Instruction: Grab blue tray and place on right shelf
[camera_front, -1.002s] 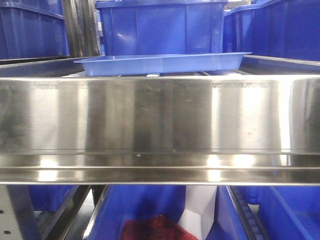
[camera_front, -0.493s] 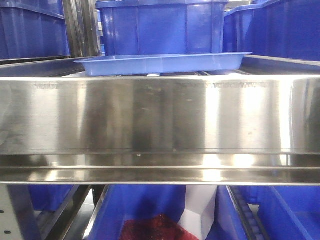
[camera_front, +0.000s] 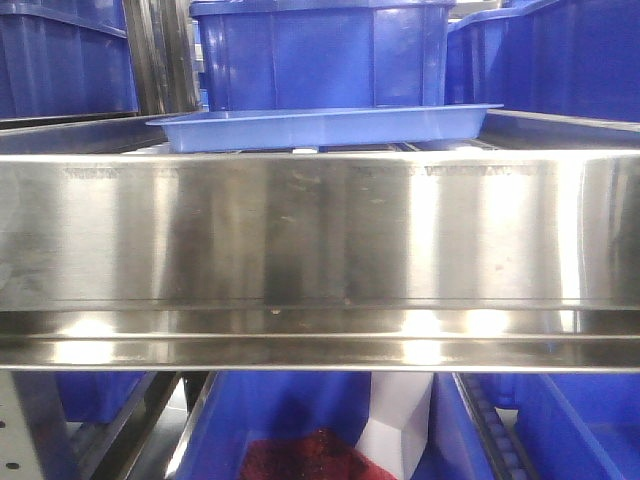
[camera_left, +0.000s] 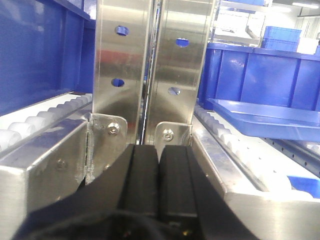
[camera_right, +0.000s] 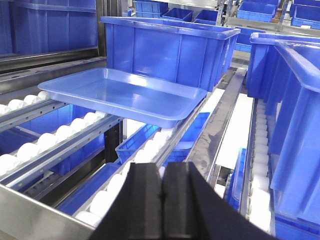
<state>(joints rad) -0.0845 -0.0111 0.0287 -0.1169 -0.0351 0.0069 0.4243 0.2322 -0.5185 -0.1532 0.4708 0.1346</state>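
A warehouse rack of brushed steel and roller lanes, crowded with deep dark-blue bins (camera_front: 320, 55), fills every view. In the front-facing view the wide reflective lip of the steel shelf (camera_front: 320, 240) spans the middle of the frame, and the blue tray (camera_front: 325, 127) sits just above it at upper centre, lying flat with a bin right behind it; no arm shows here. In the left wrist view the left pincer (camera_left: 159, 185) is at bottom centre, its two black pads pressed together on nothing, facing a pair of steel uprights (camera_left: 152, 70); the tray (camera_left: 265, 119) lies at the right edge of the frame, well apart and off to the side. In the right wrist view the right pincer (camera_right: 162, 200) sits at bottom centre, pads likewise together and empty, and the tray (camera_right: 122, 95) rests on the white rollers (camera_right: 55, 135) at centre left, ahead of and above the pads in the frame, its near right corner closest. The step in hand looks like the approach for the grasp: the pads should part first, then close on the flared near rim from a low, level line so the tray is not shoved back against the bin. Whether the rim overhangs the rail enough for a clean bite is hard to tell from this angle.
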